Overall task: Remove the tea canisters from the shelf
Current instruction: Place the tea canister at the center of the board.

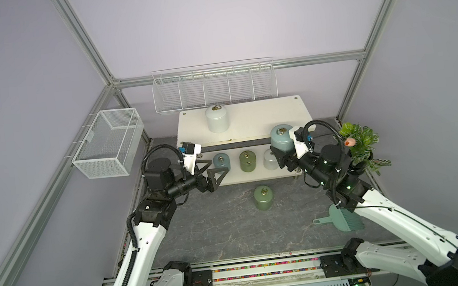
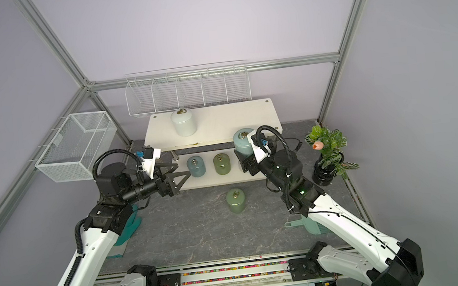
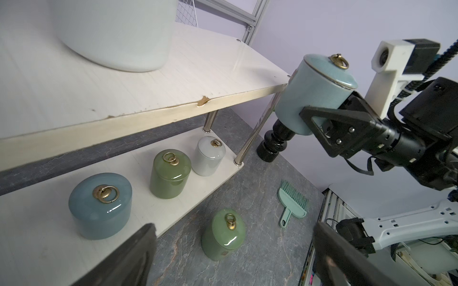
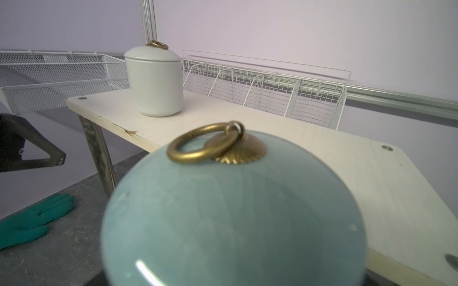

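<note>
Worktop: glossy green ceramic canister (image 1: 263, 198) upright on grey marbled worktop (image 1: 216, 229), lower centre, off the shelf.
Left claw (image 1: 220, 166): spread wide, empty, left of centre.
Right claw (image 1: 279, 153): pinching pale blue ceramic canister (image 1: 281, 141), right of centre, just off the top board's corner.
Lower cream-white board (image 1: 254, 175): dusky blue canister (image 1: 221, 163), olive green canister (image 1: 247, 161), small white canister (image 1: 269, 159), in a row.
Top cream-white board (image 1: 260, 120): tall white ceramic canister (image 1: 216, 119), upper centre.

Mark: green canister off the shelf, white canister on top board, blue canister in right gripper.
loose green canister (image 1: 263, 204): in a top view, body.
top-board white canister (image 1: 217, 123): in a top view, body.
held blue canister (image 3: 312, 94): left wrist view, body.
</note>
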`<act>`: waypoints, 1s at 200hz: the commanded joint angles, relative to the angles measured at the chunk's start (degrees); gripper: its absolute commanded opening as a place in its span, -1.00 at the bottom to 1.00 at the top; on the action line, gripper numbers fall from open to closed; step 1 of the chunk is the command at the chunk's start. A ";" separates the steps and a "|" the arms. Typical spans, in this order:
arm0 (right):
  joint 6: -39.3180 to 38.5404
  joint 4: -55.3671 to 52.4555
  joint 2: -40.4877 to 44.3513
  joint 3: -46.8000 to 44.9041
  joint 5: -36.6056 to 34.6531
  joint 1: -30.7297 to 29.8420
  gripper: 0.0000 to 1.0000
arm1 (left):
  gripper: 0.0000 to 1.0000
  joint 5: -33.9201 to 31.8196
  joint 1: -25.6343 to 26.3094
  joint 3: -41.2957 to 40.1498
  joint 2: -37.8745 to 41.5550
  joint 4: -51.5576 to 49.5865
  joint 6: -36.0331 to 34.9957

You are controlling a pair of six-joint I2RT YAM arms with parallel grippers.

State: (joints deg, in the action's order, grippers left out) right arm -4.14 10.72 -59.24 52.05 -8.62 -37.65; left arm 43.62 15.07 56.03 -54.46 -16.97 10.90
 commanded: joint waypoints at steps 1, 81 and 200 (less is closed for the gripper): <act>1.42 5.14 4.06 -1.28 -0.98 -0.23 0.47 | 0.99 1.03 0.00 2.06 -0.04 0.12 0.17; 2.62 4.76 10.92 -8.98 -3.04 -0.25 0.47 | 0.99 0.91 0.05 3.95 -0.80 -1.48 0.24; 5.24 2.64 19.63 -19.40 -5.79 -0.18 0.47 | 0.99 0.04 -0.03 6.11 -1.43 -4.09 -0.69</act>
State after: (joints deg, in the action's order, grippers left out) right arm -0.47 7.44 -42.09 33.47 -12.93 -37.65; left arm 43.57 15.07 60.53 -55.57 -20.10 10.87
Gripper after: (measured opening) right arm 0.831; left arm 0.994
